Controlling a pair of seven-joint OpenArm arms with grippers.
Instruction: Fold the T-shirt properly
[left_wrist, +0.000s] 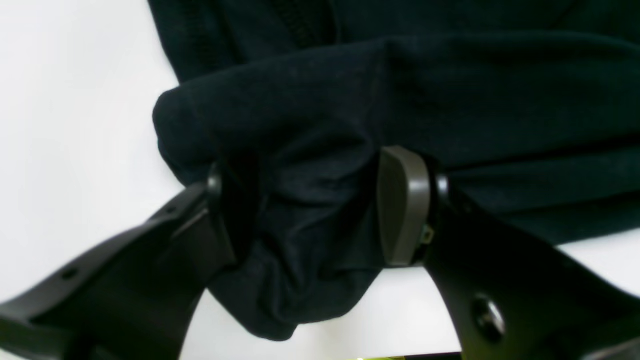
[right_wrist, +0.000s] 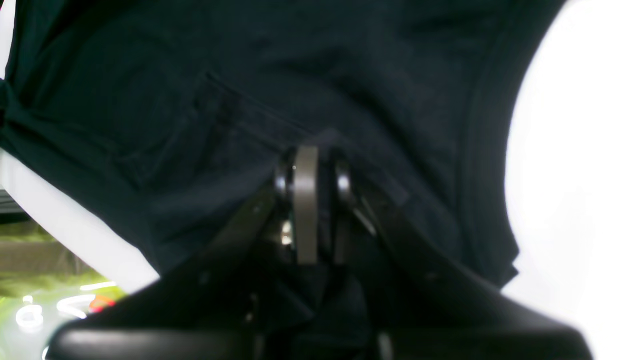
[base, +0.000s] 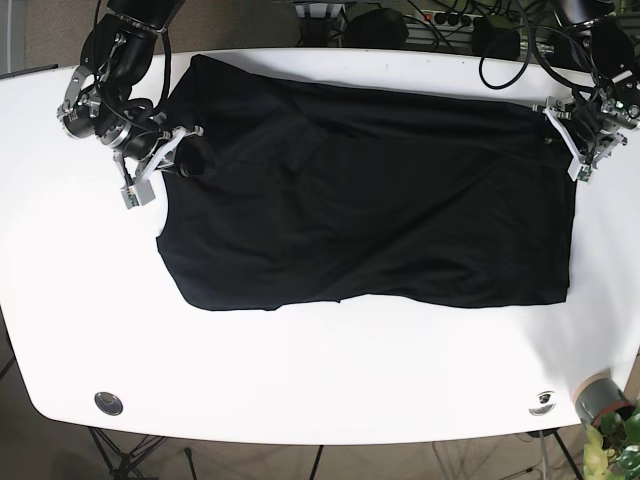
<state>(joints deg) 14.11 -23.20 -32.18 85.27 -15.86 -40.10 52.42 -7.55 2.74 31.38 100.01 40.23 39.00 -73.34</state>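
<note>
One fold looks done so far on the soft black cotton T-shirt (base: 370, 200), because it lies as a wide dark block with a doubled edge along its near side, so my guess is that more folds are left to make it small and neat. It sits flat on the round-cornered white table (base: 320, 370), spread across the middle and far part, with some wrinkles and a slanted near-left corner. In the left wrist view the cloth is bunched into a thick lump, and the left gripper (left_wrist: 320, 210) has its jaws set apart with that lump between them; it looks like it is part open around the bunch, at the shirt's edge on the right of the base view. The right gripper (right_wrist: 312, 200) has its jaws pressed close together just above the shirt, at the other edge. A small silver ring (base: 107, 402) sits in the table's near corner, well away from the shirt.
</note>
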